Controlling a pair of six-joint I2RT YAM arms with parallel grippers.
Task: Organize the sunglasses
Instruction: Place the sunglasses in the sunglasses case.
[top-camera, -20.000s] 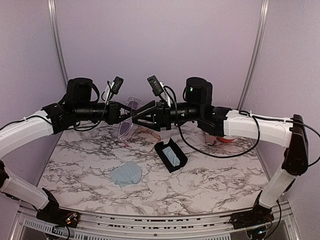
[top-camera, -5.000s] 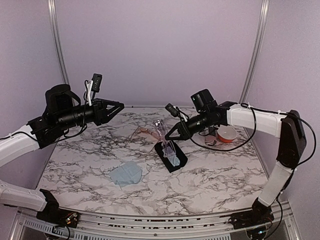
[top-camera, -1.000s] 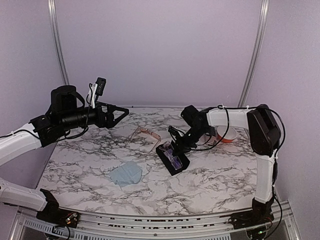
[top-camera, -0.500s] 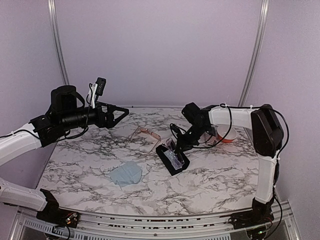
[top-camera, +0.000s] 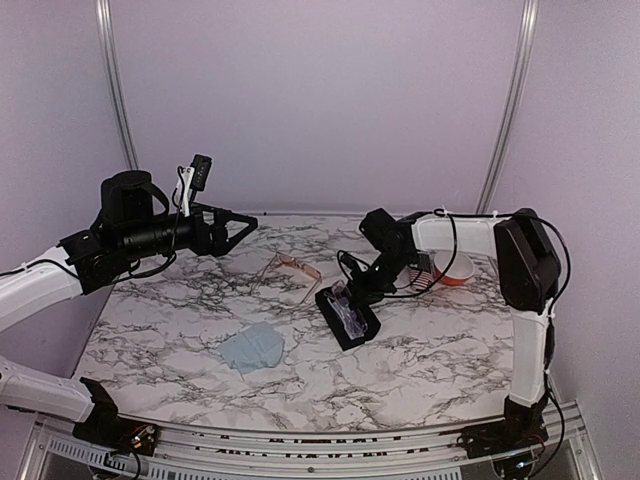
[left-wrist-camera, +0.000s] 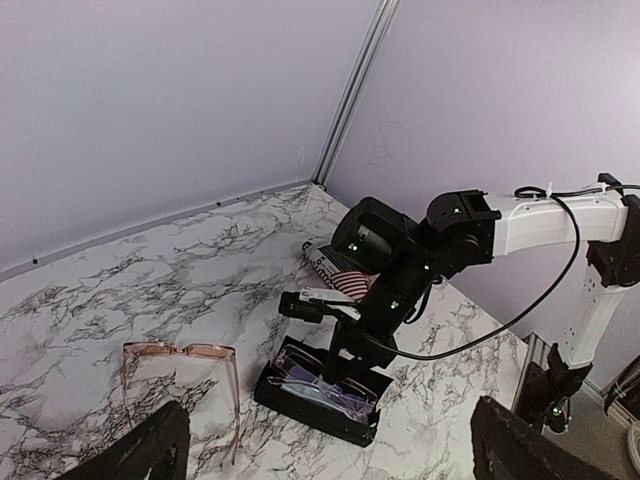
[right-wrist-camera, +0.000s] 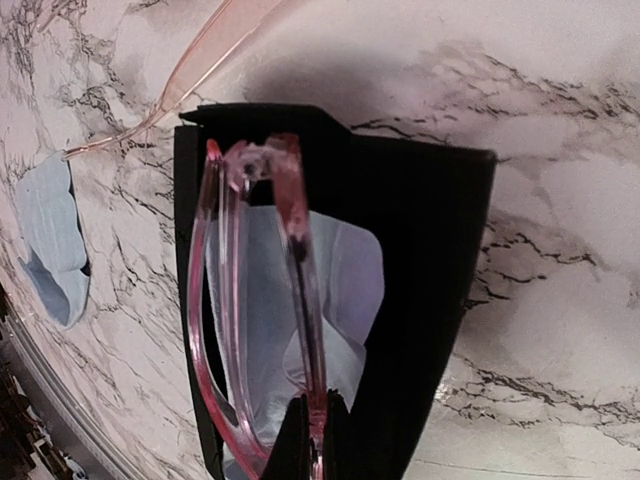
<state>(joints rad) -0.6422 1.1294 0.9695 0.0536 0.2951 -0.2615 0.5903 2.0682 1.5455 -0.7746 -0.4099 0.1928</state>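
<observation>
The pale-lilac sunglasses (right-wrist-camera: 250, 300) are held down inside the open black case (right-wrist-camera: 430, 260), pinched tight by the right gripper (right-wrist-camera: 312, 432), while the pink wire sunglasses (top-camera: 290, 268) are not yet put away on the table (top-camera: 420, 370) just beside it, and the left gripper (top-camera: 243, 230) is seen wide open and empty.

— Where's the wire-framed pair (top-camera: 292, 268)?
— Centre frame, lying on the tabletop (top-camera: 420, 370), arms unfolded, lenses pinkish-brown.
— And the translucent pair (right-wrist-camera: 255, 300)?
— Just right of it, lengthwise inside the open black case (right-wrist-camera: 420, 250), pinched by the right tool (right-wrist-camera: 310, 440).
</observation>
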